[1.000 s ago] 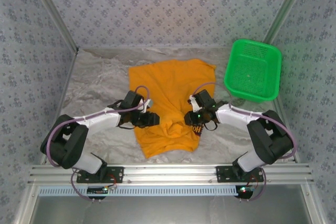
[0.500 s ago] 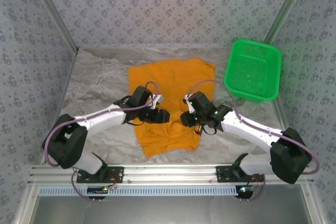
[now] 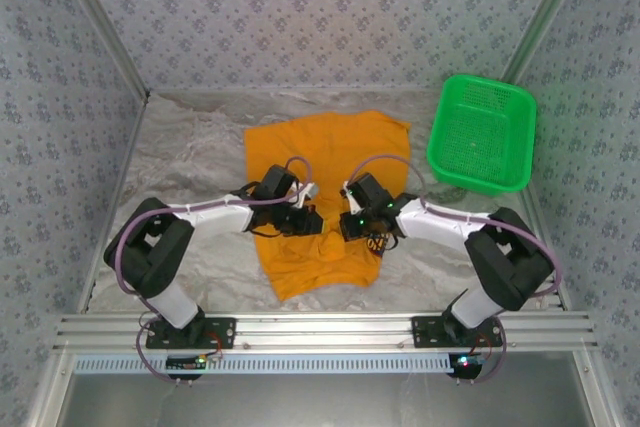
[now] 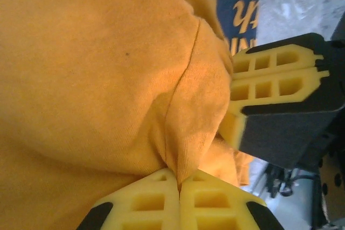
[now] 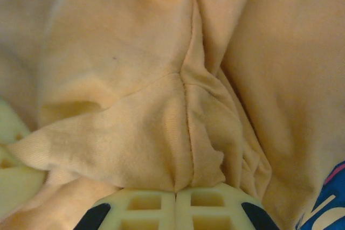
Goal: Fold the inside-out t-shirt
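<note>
From above, the inside-out t-shirt lay mid-table, with the left gripper at nine o'clock of the right gripper, both on its middle. Left wrist: its jaws clenched a cloth ridge at six o'clock. Right wrist: its jaws pinched a seamed fold at six o'clock.

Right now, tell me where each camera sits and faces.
Top external: above and behind the arms, looking down at the t-shirt on the table; both arms show, left gripper and right gripper mid-shirt.
Left wrist: on the left arm, facing along its gripper, shut on a t-shirt fold; right gripper opposite.
Right wrist: on the right arm, facing along its gripper, shut on the fold.
Shared: both wrist views show the same pinched fold.
</note>
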You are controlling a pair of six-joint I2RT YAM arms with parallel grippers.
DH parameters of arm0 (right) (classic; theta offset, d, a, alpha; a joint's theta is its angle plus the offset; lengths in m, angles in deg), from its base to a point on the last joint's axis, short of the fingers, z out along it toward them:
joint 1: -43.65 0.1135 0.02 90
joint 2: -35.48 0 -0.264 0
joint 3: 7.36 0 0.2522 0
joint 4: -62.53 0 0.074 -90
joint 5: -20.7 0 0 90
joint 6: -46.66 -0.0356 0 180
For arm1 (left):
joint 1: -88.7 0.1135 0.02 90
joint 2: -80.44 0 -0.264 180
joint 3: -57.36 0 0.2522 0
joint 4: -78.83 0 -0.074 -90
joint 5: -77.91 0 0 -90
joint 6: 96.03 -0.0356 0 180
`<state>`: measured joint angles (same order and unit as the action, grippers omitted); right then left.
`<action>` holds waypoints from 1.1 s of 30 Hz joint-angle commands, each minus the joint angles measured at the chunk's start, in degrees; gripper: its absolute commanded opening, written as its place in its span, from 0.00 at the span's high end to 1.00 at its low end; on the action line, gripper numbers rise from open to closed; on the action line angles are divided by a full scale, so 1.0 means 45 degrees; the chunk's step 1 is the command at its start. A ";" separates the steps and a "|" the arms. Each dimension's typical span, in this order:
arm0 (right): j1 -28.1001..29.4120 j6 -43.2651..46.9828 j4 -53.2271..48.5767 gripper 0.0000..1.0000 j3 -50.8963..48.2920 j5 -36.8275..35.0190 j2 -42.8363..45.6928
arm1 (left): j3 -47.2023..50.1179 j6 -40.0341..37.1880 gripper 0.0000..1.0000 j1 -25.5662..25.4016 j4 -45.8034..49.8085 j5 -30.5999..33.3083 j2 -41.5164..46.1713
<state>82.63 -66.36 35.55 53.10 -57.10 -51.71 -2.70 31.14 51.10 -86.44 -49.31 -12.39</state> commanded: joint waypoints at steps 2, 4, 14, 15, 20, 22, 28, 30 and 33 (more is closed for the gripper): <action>-0.0949 0.0527 -0.0867 1.00 0.0813 0.5429 0.1837 | 0.0597 0.0450 0.98 0.0693 -0.1350 -0.2084 0.1350; -0.1363 0.0639 -0.1320 1.00 0.0670 0.7501 0.2229 | 0.0580 -0.0285 0.94 0.0772 -0.0395 -0.1594 0.1757; -0.3542 0.1058 -0.1922 1.00 -0.0651 0.6654 -0.1083 | 0.0658 -0.1047 0.71 0.1120 0.1285 0.3594 -0.1322; -0.3616 0.1226 -0.2161 1.00 -0.0542 0.6005 -0.1169 | 0.0563 -0.1062 0.68 0.1125 0.1338 0.3596 -0.1500; -0.3173 0.1848 -0.2703 0.75 -0.0237 0.3945 0.0220 | 0.0632 -0.1233 0.59 0.0879 0.1807 0.3054 -0.0146; -0.2690 0.2065 -0.2755 0.69 -0.0160 0.3033 0.1297 | 0.0536 -0.1481 0.55 0.0744 0.2398 0.2920 0.0927; -0.0366 0.2619 -0.3058 0.62 0.0645 0.0314 0.2525 | -0.0134 -0.1632 0.50 0.0252 0.3474 0.2484 0.2674; 0.0051 0.2393 -0.3000 0.62 0.0808 -0.0319 0.2015 | -0.0396 -0.1580 0.50 0.0051 0.3465 0.2393 0.2349; 0.0344 0.2011 -0.2735 0.60 0.0679 -0.1440 0.1460 | -0.0821 -0.1598 0.52 -0.0361 0.3353 0.2398 0.1454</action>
<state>83.66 -56.59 24.71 56.44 -55.39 -42.64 -4.37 24.84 50.82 -73.59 -37.44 -2.62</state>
